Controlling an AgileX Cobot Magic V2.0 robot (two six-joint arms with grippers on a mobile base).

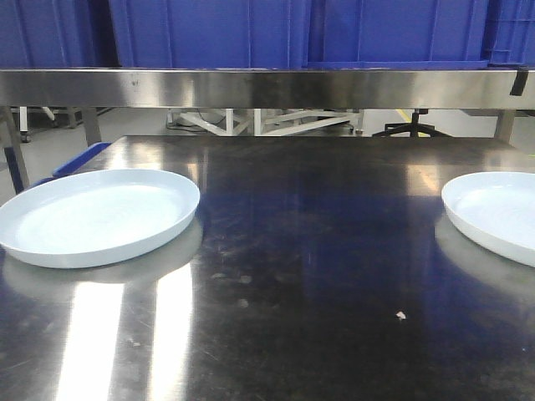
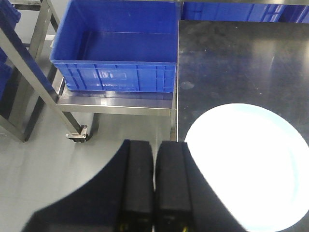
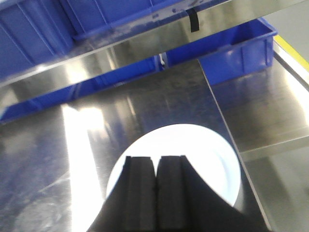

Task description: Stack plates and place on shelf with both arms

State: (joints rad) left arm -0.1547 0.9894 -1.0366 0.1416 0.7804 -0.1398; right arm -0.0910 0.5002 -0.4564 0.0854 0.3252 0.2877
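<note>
Two pale bluish-white plates lie flat on the steel table. One plate (image 1: pixel 96 215) is at the left, the other plate (image 1: pixel 495 213) at the right edge, partly cut off. Neither arm shows in the front view. In the left wrist view my left gripper (image 2: pixel 154 147) is shut and empty, hovering over the table's left edge, just left of the left plate (image 2: pixel 251 169). Seen from the right wrist, my right gripper (image 3: pixel 155 162) is shut and empty above the right plate (image 3: pixel 203 154), its fingers covering the plate's near part.
A steel shelf (image 1: pixel 267 87) runs across above the table's back, carrying blue crates (image 1: pixel 217 32). An open blue crate (image 2: pixel 116 53) sits on a low steel cart left of the table. Another blue crate (image 3: pixel 231 50) stands beyond the table's right side.
</note>
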